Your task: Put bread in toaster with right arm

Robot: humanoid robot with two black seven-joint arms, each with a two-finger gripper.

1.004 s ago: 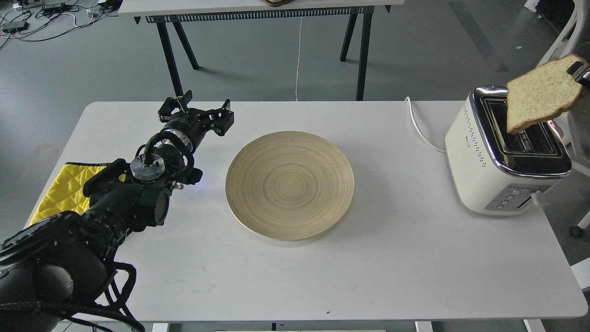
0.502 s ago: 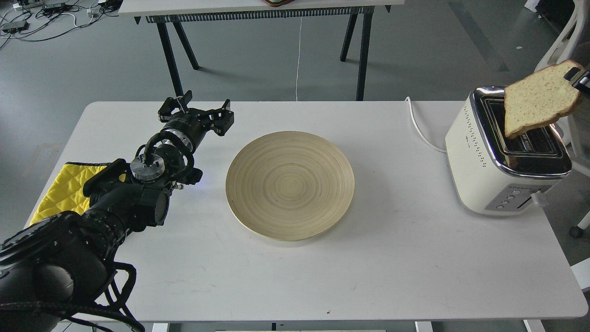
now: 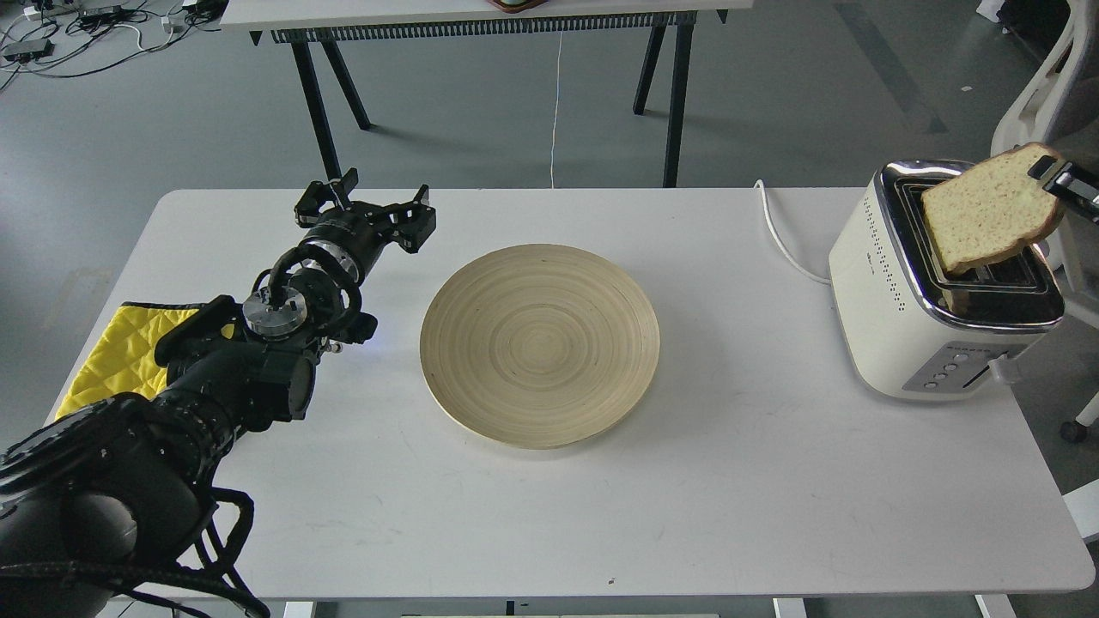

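Held above the white table (image 3: 730, 515), the left arm reaches in from seven o'clock, thick black links and silver joint caps wrapped in looped cable. Beside it at nine o'clock a quilted yellow cloth (image 3: 112, 352) lies flat under the arm's elbow. The left gripper (image 3: 378, 210) hangs above the tabletop at ten o'clock with its fingers spread apart and nothing between them. At the centre sits a round wooden plate (image 3: 540, 345), pale, shallow and ringed with fine concentric grain; it is well apart from both arms.

At three o'clock stands the toaster (image 3: 901, 318), cream-white with rounded corners, dotted holes along its side, a mirror-bright chrome top and buttons on its front. A white cord (image 3: 777, 236) snakes from behind it. The bread (image 3: 987, 210), tan and porous with a brown crust, tilts over the slots, its lower corner dipping at the slot mouth. The right gripper (image 3: 1060, 182), mostly cut off by the frame edge, pinches the slice's upper right corner.

Beyond, a black-legged table (image 3: 481, 17) stands on grey floor.
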